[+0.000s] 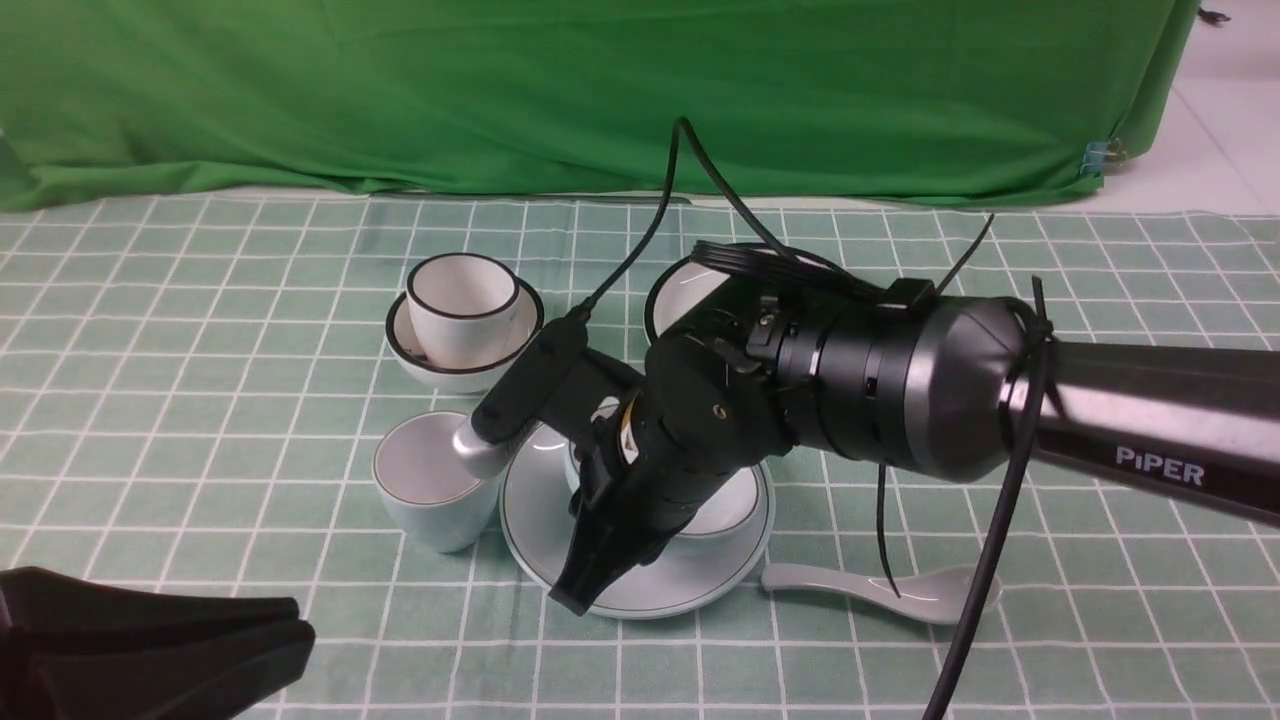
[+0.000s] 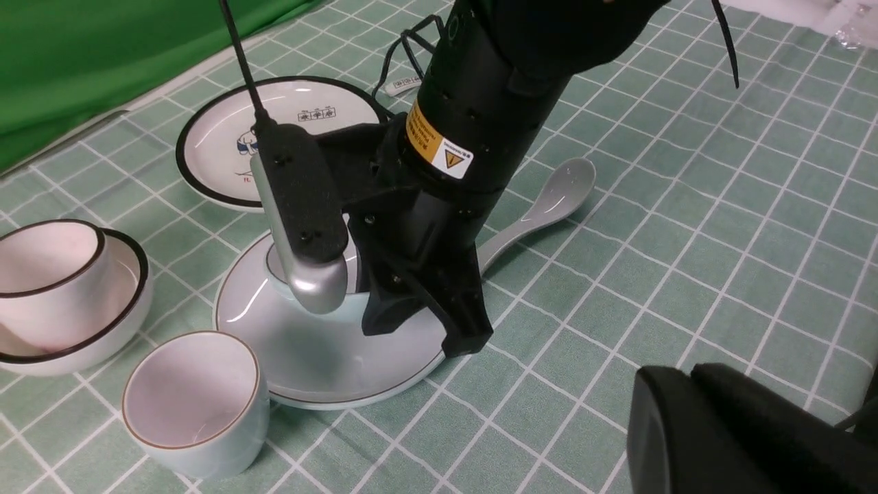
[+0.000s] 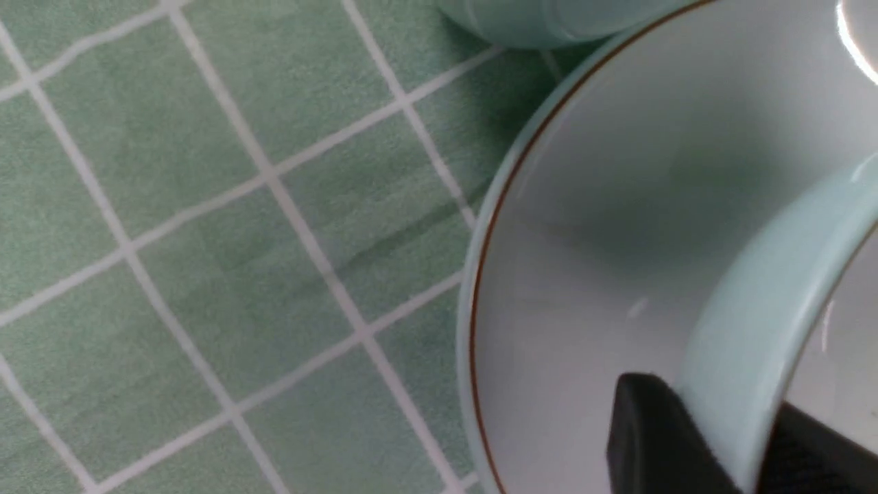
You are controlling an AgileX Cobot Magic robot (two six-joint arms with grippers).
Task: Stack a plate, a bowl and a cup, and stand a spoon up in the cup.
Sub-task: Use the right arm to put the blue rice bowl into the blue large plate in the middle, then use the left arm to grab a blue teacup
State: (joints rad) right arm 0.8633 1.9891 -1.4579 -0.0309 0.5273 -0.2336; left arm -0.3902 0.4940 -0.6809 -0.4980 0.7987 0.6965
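The pale blue-grey plate (image 1: 640, 590) (image 2: 322, 363) (image 3: 583, 274) lies on the checked cloth with the matching bowl (image 1: 735, 505) (image 3: 754, 309) sitting on it. My right gripper (image 1: 610, 570) (image 2: 425, 333) (image 3: 741, 439) reaches down over the plate, one finger outside the bowl's wall and one inside, opening around that wall. The small cup (image 1: 430, 480) (image 2: 195, 401) stands upright on the cloth, touching or nearly touching the plate's left edge. The plain spoon (image 1: 890, 590) (image 2: 542, 206) lies flat to the plate's right. My left gripper (image 1: 290, 625) (image 2: 686, 377) hovers shut and empty near the front left.
A black-rimmed white cup (image 1: 465, 305) stands in a black-rimmed bowl (image 1: 440, 370) behind the pale cup. A black-rimmed plate with cartoon figures (image 2: 233, 144) lies behind my right arm. A green curtain (image 1: 600, 90) closes off the table's far edge.
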